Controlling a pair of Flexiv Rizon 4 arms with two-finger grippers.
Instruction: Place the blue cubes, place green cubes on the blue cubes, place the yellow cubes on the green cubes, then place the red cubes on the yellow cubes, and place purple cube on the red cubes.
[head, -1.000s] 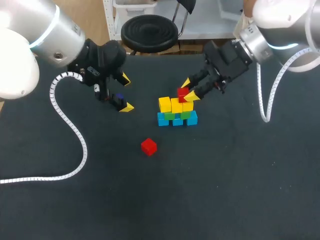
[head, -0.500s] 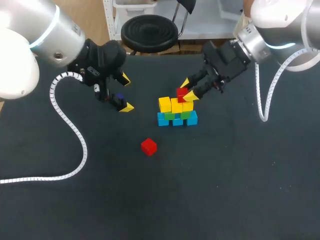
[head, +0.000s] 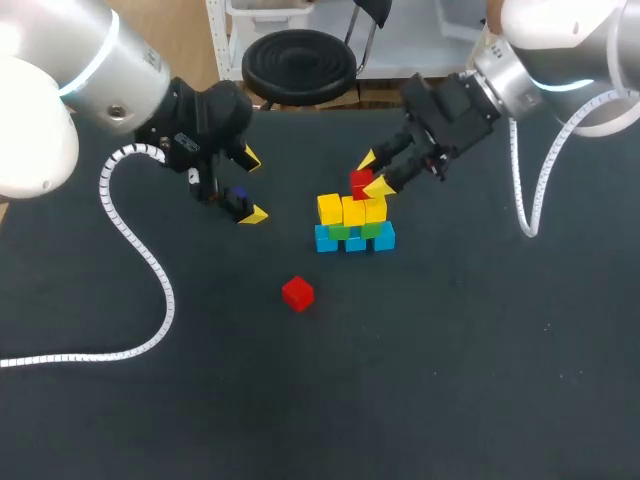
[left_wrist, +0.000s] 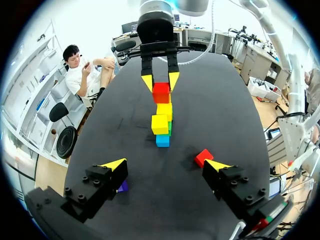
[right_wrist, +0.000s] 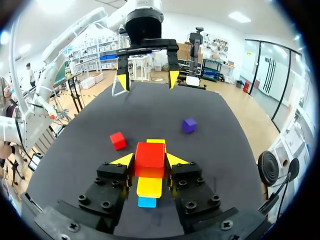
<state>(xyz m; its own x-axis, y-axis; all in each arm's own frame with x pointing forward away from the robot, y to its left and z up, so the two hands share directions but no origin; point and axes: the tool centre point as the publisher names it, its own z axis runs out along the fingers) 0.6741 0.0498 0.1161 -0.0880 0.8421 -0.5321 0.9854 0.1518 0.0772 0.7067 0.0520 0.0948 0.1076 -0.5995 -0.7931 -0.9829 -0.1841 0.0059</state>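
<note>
Now right fingers (head: 380, 187) pinch a red cube (head: 361, 180) over the yellow cubes (head: 352, 210) at frame centre; left fingers (head: 254, 214) hang spread, upper left.

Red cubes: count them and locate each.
2. One red cube sits in the right gripper over the yellow cubes; the other red cube lies loose on the table.

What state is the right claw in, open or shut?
Shut on the small red cube: the right claw touches its opposite sides with both yellow fingertips.

Robotics lab: storage shelves (right_wrist: 92, 52), desks (left_wrist: 252, 60) around.
</note>
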